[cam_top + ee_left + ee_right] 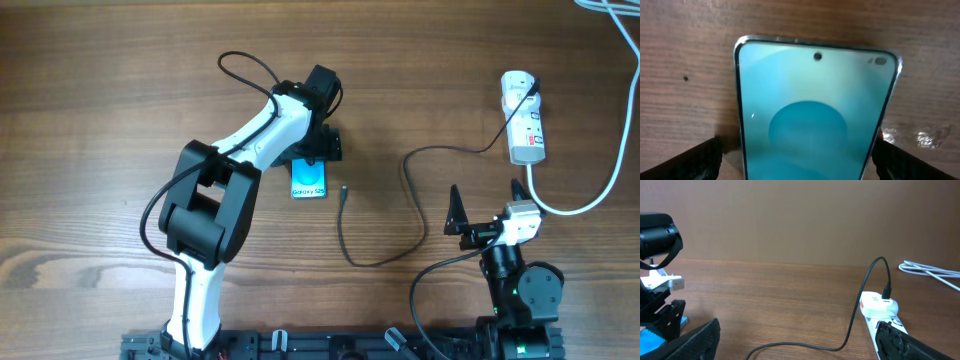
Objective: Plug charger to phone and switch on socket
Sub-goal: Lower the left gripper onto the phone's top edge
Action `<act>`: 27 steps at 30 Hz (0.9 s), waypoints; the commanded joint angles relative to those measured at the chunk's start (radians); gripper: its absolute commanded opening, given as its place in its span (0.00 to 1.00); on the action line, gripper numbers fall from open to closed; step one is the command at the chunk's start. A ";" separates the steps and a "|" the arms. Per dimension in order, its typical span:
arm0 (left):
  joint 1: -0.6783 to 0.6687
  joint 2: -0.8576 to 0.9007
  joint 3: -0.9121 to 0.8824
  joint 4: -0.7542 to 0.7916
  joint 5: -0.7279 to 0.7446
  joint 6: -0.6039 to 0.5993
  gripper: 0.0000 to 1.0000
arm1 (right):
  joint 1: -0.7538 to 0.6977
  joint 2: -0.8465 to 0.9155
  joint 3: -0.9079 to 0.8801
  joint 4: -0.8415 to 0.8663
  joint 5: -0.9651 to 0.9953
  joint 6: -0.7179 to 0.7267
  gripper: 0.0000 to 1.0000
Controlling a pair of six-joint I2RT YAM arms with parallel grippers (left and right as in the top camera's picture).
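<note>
Overhead, the left claw hangs spread wide over the phone. The right claw is spread wide too, far right of the phone.

Your left arm stretches forward, wrist tipped downward, left gripper low with its jaws spread wide. Your right arm sits folded back on itself, right gripper level, jaws wide apart, gripping nothing.

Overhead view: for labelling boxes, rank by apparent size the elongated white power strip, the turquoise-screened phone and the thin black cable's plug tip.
1. Elongated white power strip
2. Turquoise-screened phone (partly hidden by left arm, so unsure)
3. Thin black cable's plug tip
</note>
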 commanded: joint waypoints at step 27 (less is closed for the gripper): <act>-0.005 0.027 -0.032 -0.031 0.036 -0.005 0.80 | -0.005 -0.005 0.000 0.003 0.016 -0.012 1.00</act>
